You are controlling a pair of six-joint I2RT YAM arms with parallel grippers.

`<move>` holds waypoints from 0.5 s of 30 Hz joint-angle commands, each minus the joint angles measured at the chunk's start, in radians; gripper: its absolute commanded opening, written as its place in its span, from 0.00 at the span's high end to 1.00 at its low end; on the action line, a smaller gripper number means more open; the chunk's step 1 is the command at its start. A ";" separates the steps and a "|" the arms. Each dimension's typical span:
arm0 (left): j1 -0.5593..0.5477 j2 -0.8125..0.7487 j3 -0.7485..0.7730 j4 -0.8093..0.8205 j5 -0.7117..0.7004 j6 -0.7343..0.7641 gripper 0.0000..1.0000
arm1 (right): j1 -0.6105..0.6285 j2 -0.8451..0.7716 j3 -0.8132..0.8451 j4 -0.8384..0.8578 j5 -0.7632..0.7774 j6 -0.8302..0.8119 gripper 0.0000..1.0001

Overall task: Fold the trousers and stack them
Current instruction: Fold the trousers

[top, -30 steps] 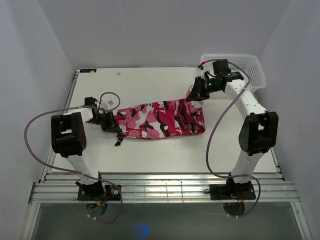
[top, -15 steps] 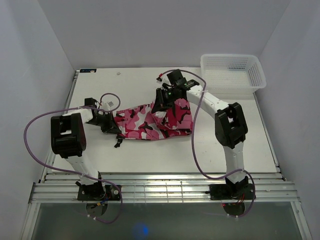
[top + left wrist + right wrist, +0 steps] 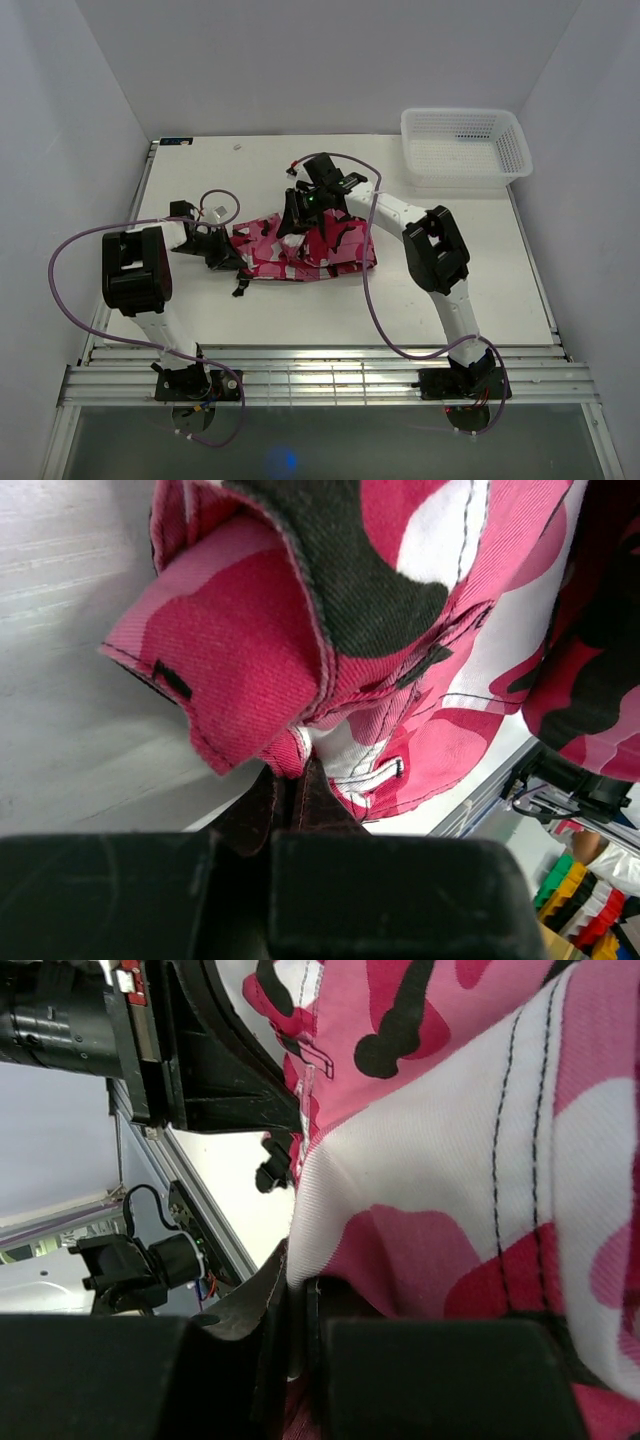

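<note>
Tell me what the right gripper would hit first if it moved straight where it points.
Likely the trousers lying beneath it: the right gripper, shut on the cloth's end, points left toward the left gripper. Height is unclear, so it might clear the cloth and meet that gripper.

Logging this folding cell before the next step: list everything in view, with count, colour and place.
trousers: one pair, pink, red, white and black camouflage, partly folded at mid-table
basket: one, white plastic mesh, far right corner of the table
table: one, white, under everything
cables: two, purple, one looping beside each arm
left arm: one, white and black, near left
right arm: one, white and black, near right
left gripper: one, black, shut on the trousers' left end
right gripper: one, black, shut on a trouser edge above the cloth
</note>
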 commanded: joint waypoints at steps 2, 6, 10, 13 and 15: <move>-0.008 0.035 -0.021 0.030 -0.012 -0.004 1.00 | 0.032 0.018 0.068 0.093 -0.036 0.063 0.92; -0.009 0.033 -0.025 0.036 -0.008 -0.004 1.00 | 0.048 0.049 0.083 0.113 -0.037 0.127 0.92; -0.009 0.027 -0.039 0.038 -0.014 -0.007 1.00 | 0.058 0.063 0.112 0.103 -0.028 0.161 0.92; -0.009 0.024 -0.044 0.041 -0.018 -0.009 1.00 | 0.066 0.064 0.123 0.097 -0.017 0.162 0.92; -0.008 0.022 -0.045 0.044 -0.020 -0.010 1.00 | 0.072 0.066 0.123 0.095 -0.017 0.179 0.92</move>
